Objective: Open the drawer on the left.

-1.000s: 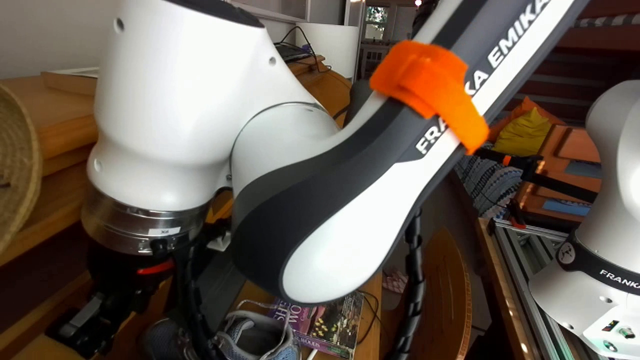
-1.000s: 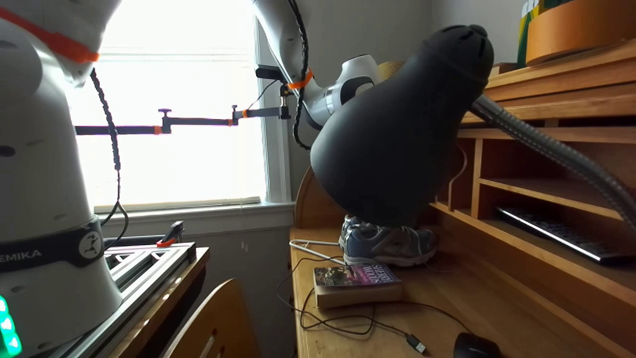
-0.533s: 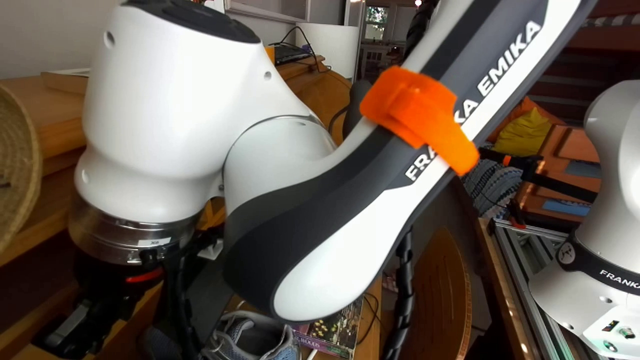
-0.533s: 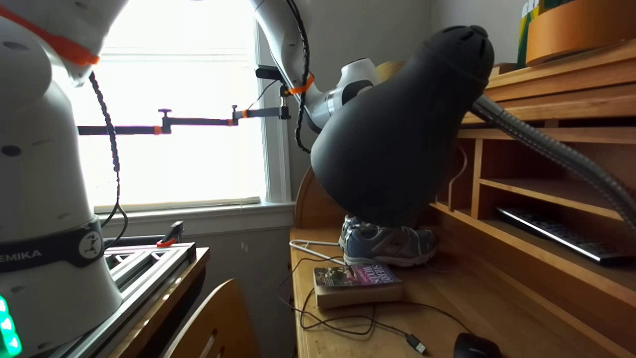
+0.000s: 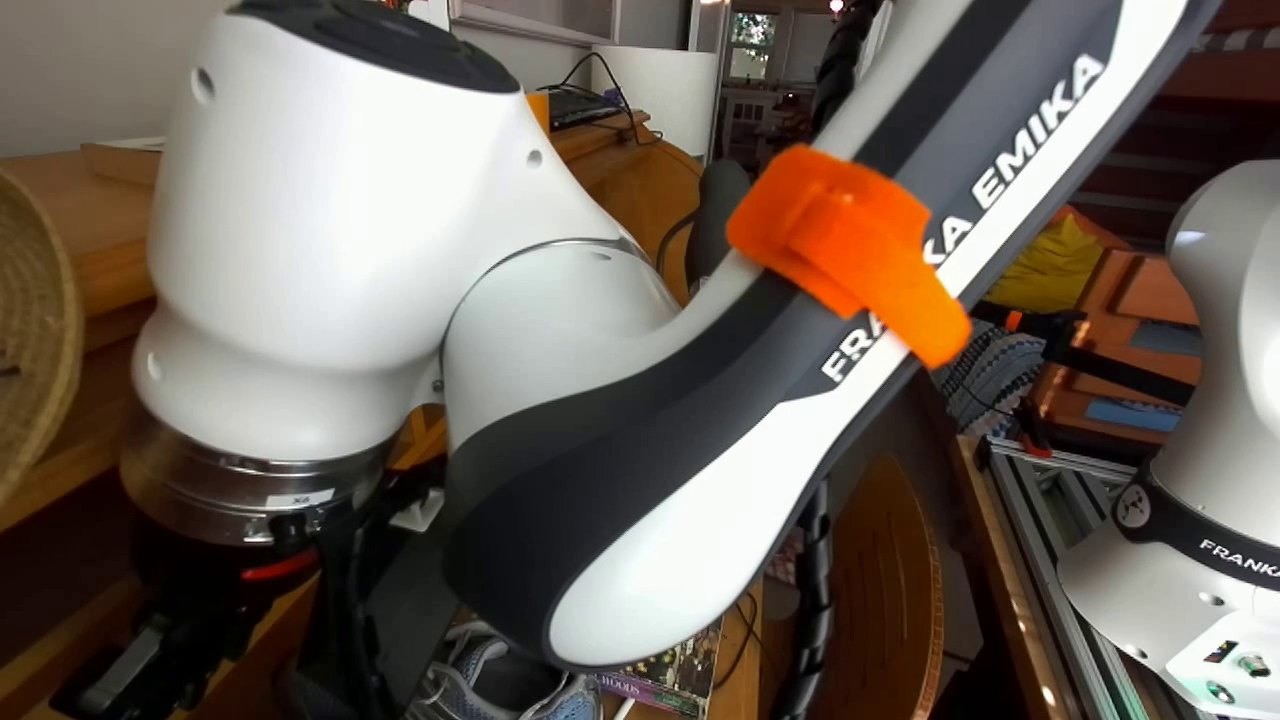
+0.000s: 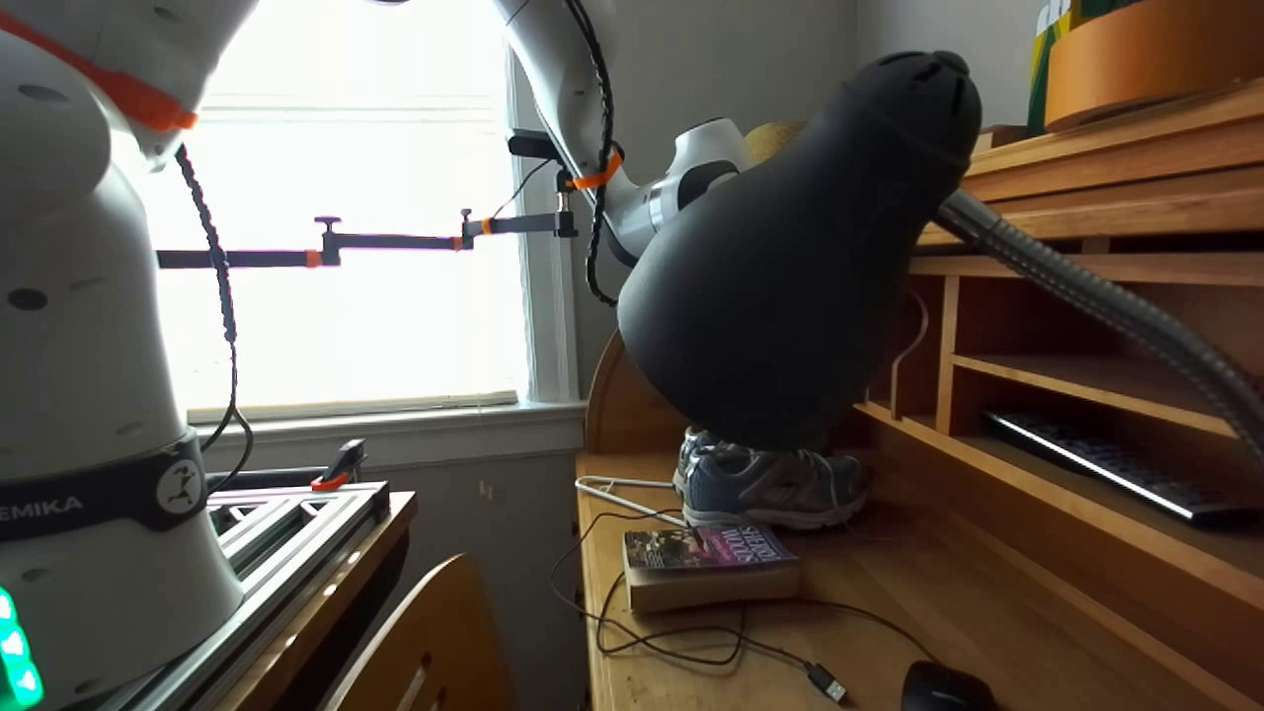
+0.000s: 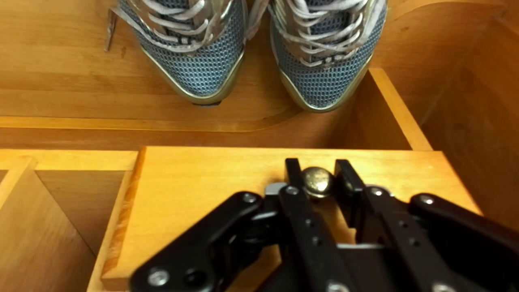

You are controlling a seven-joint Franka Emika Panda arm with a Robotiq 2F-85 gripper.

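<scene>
The drawer (image 7: 211, 178) shows in the wrist view as a plain honey-coloured wooden front with one round brass knob (image 7: 317, 182). It appears seated among the desk's compartments. My gripper (image 7: 316, 174) has its black fingertips on either side of the knob. The left fingertip touches it and the right one looks pressed close to it, so the gripper appears shut on the knob. In an exterior view the gripper (image 5: 110, 680) is dark at the lower left and its fingers are partly cut off. In another exterior view the lamp hides the gripper and the drawer.
Grey-blue running shoes (image 7: 324, 61) stand on the desk just past the drawer front; they show in an exterior view (image 6: 775, 489). A black lamp shade (image 6: 770, 286) hangs above them. A book (image 6: 706, 568), cable and mouse (image 6: 943, 686) lie on the desk. A woven hat (image 5: 30, 330) is close to the arm.
The arm and gripper have moved slightly left and down in an exterior view, toward the desk's upper unit. The movement is smaller in the last half second. Other things have not moved.
</scene>
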